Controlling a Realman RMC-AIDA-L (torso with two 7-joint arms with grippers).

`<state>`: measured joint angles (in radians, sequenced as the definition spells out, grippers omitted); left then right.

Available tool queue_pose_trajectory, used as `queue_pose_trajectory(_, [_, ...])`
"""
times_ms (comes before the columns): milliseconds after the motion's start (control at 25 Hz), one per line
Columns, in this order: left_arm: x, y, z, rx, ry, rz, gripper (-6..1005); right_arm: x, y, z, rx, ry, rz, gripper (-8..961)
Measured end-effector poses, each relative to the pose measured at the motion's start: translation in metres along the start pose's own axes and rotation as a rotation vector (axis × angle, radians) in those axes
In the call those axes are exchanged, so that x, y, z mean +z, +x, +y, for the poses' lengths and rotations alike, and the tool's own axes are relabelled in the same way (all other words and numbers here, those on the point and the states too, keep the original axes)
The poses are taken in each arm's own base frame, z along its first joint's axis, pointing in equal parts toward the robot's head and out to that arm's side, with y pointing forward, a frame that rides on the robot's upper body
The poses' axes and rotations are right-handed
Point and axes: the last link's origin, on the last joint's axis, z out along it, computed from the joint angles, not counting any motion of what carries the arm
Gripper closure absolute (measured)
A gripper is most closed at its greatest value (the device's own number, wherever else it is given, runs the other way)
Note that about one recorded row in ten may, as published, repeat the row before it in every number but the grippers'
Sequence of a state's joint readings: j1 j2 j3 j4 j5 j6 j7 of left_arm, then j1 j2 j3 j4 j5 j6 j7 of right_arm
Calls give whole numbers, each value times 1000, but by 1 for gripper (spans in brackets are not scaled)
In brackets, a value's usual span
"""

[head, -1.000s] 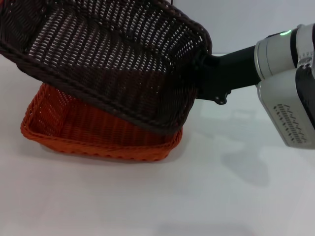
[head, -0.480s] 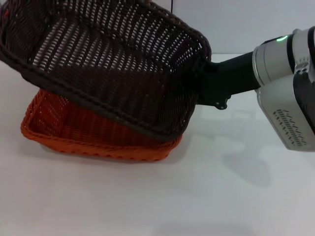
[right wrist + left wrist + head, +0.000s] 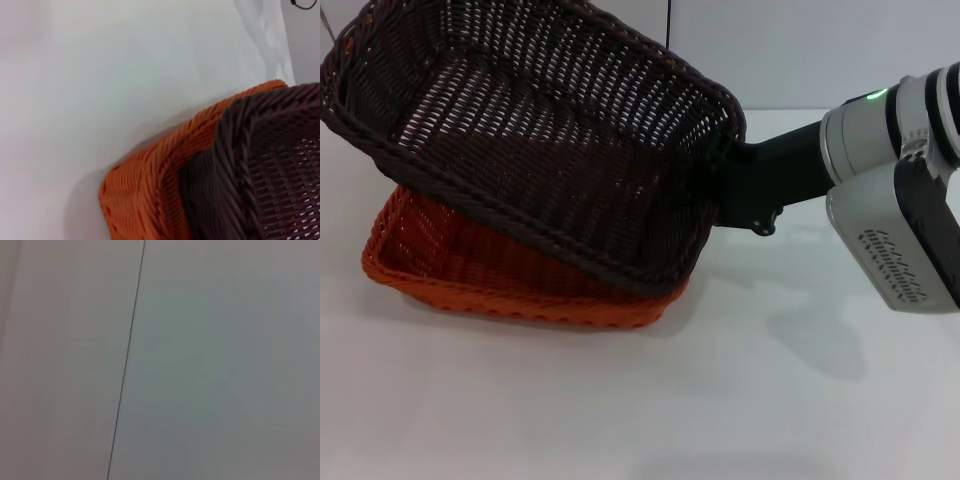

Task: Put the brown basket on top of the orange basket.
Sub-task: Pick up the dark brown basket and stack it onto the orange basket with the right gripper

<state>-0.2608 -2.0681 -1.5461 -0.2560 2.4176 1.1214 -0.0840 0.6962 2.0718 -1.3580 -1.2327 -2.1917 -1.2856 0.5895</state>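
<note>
I've got the right pincer (image 3: pixel 723 190) clenched on the brown basket (image 3: pixel 550 130) at its short end wall, holding it tilted over the orange basket (image 3: pixel 450 270) on the desk (image 3: pixel 740 400), low corner dipping inside. Looks light and stiff, but the open weave may flex. One-end grip makes it sag; rim is the best hold. Left pincer out of sight.
</note>
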Motion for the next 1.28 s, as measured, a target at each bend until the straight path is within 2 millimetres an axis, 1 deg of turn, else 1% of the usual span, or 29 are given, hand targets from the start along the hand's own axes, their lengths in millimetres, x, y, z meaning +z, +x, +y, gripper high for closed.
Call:
queue_pose_trajectory(440, [0, 1, -2, 2, 4, 1, 258, 5, 0, 0, -14, -7, 6, 822])
queue_pose_trajectory(880, [-1, -2, -2, -3, 10, -10, 258, 12, 5, 8, -30, -27, 6, 823])
queue_pose_trajectory(1080, [-1, -4, -4, -11, 25, -20, 258, 15, 5, 8, 5, 14, 1, 822])
queue_pose_trajectory(1280, [2, -4, -5, -16, 34, -29, 258, 13, 4, 7, 6, 38, -2, 788])
